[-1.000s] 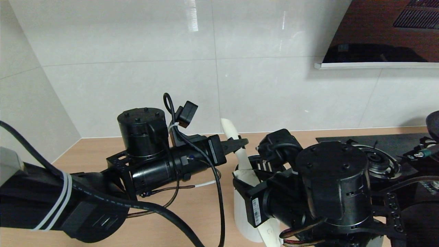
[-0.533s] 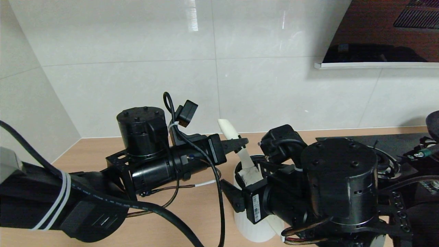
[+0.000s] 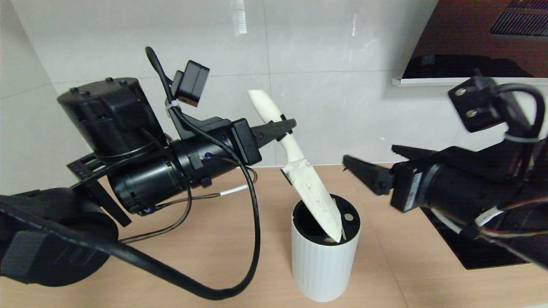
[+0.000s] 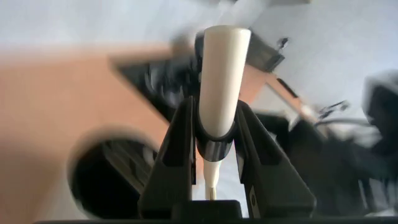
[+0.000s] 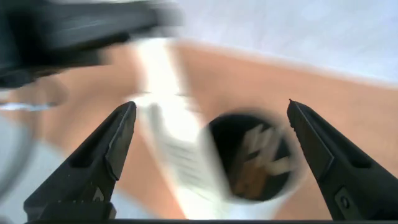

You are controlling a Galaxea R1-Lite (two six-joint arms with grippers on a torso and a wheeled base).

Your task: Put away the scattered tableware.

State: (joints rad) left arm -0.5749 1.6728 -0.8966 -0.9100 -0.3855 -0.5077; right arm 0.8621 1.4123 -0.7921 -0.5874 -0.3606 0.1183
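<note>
Knife point(image 3: 295, 156), white, hangs tilted over the counter point(image 3: 214, 256), handle up and leaning toward the back wall, blade tip dipped into the mouth of the holder point(image 3: 325, 269). The left gripper point(image 3: 280, 127) is clamped on the handle, 1 finger on each side. The holder, a white ribbed cylinder with a dark inside, stands upright near the counter's front edge, not far from the hob point(image 3: 471, 252) at the right end. Pale slots and holes show inside it. The right gripper point(image 3: 368, 155) hovers above the holder's rim on the hob side, its 2 fingers spread wide, gripping nothing.
</note>
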